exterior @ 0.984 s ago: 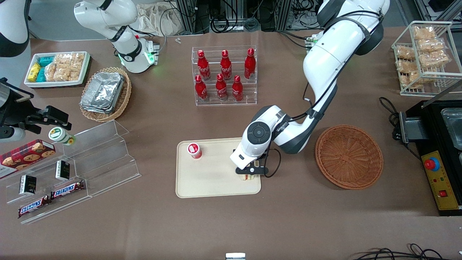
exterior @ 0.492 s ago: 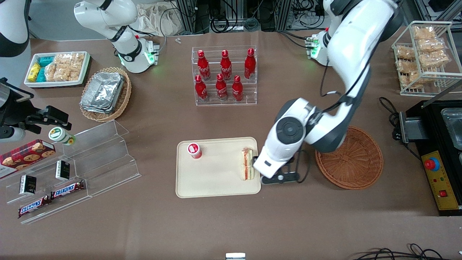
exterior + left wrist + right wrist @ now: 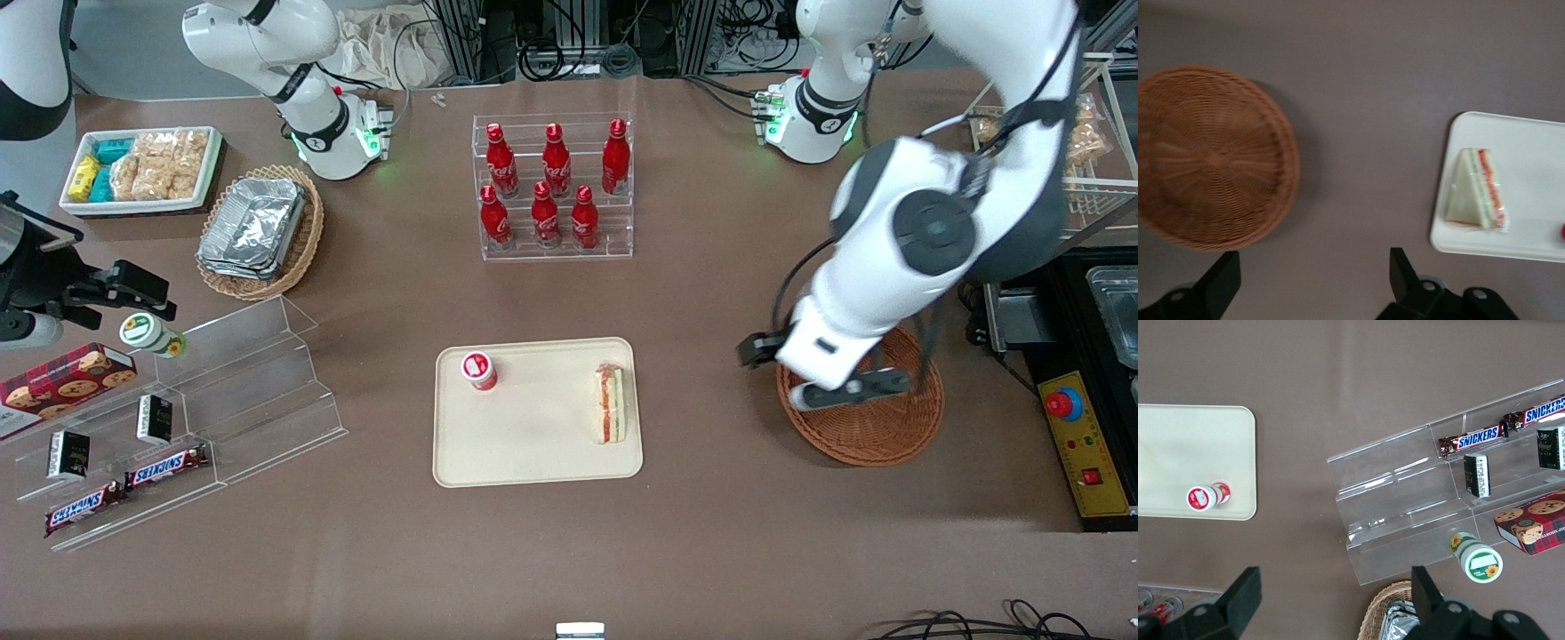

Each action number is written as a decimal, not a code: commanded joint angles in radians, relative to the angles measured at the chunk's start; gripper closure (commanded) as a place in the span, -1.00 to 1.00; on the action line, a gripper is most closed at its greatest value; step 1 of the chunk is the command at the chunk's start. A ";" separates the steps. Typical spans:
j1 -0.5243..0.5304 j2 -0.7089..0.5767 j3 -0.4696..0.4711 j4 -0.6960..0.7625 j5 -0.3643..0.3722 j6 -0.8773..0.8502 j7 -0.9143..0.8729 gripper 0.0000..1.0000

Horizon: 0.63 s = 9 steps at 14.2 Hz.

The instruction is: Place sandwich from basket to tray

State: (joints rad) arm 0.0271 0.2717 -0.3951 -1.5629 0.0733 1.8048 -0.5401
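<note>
Sandwich [image 3: 610,405] flat on tray [image 3: 533,462]. Gripper [image 3: 1313,288] above basket [image 3: 880,427], jaws released, empty.

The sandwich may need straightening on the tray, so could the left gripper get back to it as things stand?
Probably yes: the gripper hangs open over the basket; nothing covers the sandwich.

SNICKERS on two chocolate bars [image 3: 124,487] in the clear acrylic rack [image 3: 222,391]
</note>
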 commanded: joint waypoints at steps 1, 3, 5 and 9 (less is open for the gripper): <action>0.098 -0.144 -0.007 -0.077 -0.067 -0.094 0.121 -0.98; 0.160 -0.183 -0.007 -0.077 -0.093 -0.157 0.187 -0.98; 0.181 -0.212 -0.004 -0.077 -0.093 -0.193 0.225 -0.98; 0.289 -0.247 -0.004 -0.085 -0.093 -0.234 0.412 -0.96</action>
State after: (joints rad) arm 0.2479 0.0710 -0.3906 -1.6123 -0.0014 1.5894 -0.2280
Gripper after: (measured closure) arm 0.013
